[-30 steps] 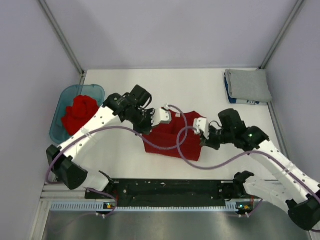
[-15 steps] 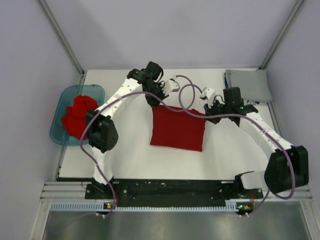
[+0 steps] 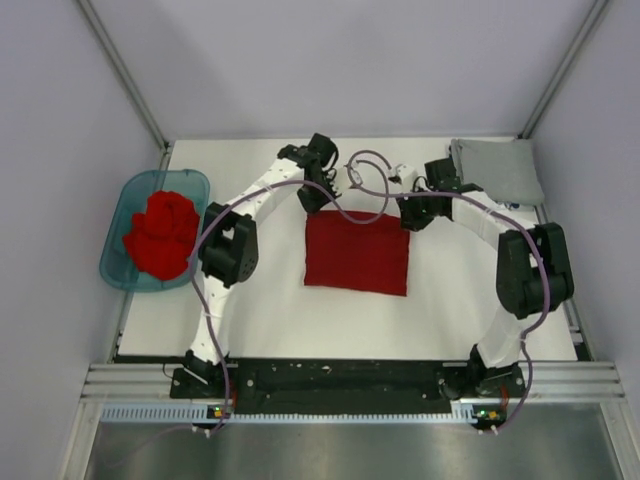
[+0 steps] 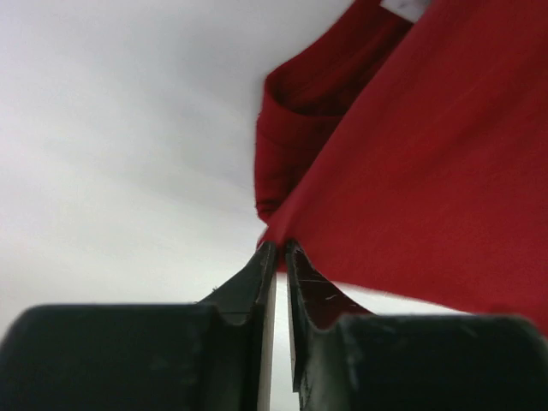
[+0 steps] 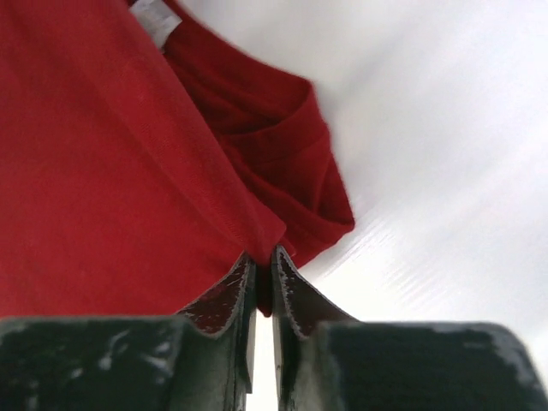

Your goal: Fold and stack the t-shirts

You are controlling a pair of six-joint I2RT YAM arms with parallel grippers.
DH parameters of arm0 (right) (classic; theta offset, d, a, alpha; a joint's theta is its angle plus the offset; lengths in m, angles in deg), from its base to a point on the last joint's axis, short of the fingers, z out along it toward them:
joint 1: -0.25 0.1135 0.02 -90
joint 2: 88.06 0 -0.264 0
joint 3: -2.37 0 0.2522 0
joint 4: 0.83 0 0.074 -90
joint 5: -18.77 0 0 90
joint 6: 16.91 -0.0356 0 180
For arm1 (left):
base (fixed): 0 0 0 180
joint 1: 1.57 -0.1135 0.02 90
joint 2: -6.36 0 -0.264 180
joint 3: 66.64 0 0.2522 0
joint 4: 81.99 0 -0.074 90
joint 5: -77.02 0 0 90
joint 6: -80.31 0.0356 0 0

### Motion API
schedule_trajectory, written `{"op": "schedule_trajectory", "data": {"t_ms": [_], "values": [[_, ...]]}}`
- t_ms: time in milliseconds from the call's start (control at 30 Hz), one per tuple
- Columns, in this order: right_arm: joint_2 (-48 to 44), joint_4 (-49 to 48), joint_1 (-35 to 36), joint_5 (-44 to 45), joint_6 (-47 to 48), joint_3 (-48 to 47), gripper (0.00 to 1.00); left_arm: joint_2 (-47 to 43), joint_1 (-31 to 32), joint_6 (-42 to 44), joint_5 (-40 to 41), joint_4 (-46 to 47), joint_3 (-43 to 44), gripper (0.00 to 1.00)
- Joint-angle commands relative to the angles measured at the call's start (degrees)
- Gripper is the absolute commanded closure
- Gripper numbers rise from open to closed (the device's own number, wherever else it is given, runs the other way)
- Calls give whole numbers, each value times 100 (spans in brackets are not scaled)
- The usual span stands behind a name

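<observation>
A bright red t-shirt (image 3: 356,252) lies flat as a folded rectangle in the middle of the table. My left gripper (image 3: 313,203) is at its far left corner and my right gripper (image 3: 411,217) at its far right corner. In the left wrist view the left gripper (image 4: 280,246) is shut, pinching the very tip of the red cloth (image 4: 411,171). In the right wrist view the right gripper (image 5: 264,253) is shut with a fold of the red cloth (image 5: 103,171) between its pads. A white neck tag (image 5: 156,17) shows. A folded grey t-shirt (image 3: 497,172) lies at the back right.
A translucent teal tub (image 3: 120,200) at the left edge holds crumpled red shirts (image 3: 160,232). Both arms stretch far out over the white table (image 3: 260,310). Grey walls and metal frame posts close in the back and sides.
Both arms have reached from mid-table to the back, drawing the red shirt's held edge away. The bunched, lifted shirt now lies spread flat in a neat rectangle.
</observation>
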Motion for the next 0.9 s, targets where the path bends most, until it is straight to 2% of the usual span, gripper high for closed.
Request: {"op": "schedule_trajectory", "data": {"t_ms": [0, 33, 67, 167, 233, 300, 367, 400, 433, 500, 633, 767, 867], "values": [[478, -260, -119, 702, -508, -662, 81, 303, -140, -95, 878, 367, 300, 77], [619, -269, -119, 834, -675, -794, 70, 391, -140, -130, 1027, 533, 309, 71], [768, -252, -119, 1026, -850, -969, 63, 461, -148, -165, 1176, 717, 327, 68], [1051, -94, -207, 1538, -1649, -1567, 51, 655, -236, -253, 1843, 1455, 405, 64], [999, -15, -338, 1477, -2325, -1735, 45, 717, -350, -411, 2047, 1467, 668, 62], [832, 116, -496, 1066, -3090, -1736, 41, 525, -438, -657, 1786, 1326, 679, 62], [665, 222, -576, 617, -3496, -1491, 38, 52, -474, -877, 1399, 1413, 215, 61], [569, 284, -568, 459, -3611, -1324, 26, -247, -474, -956, 1249, 1509, -144, 61], [489, 310, -568, 335, -3734, -1183, 23, -572, -474, -1035, 1065, 1615, -435, 60], [410, 381, -568, 124, -3954, -823, 23, -1082, -465, -1263, 679, 1695, -954, 59], [392, 355, -585, -324, -4279, -295, 23, -1883, -378, -1659, -981, 1651, -1833, 60], [462, 355, -568, -509, -4122, 100, 28, -2113, -105, -1906, -1677, 1581, -2634, 61], [497, 285, -568, -545, -4060, 364, 28, -2122, 132, -1906, -1610, 1659, -3178, 61]]}}
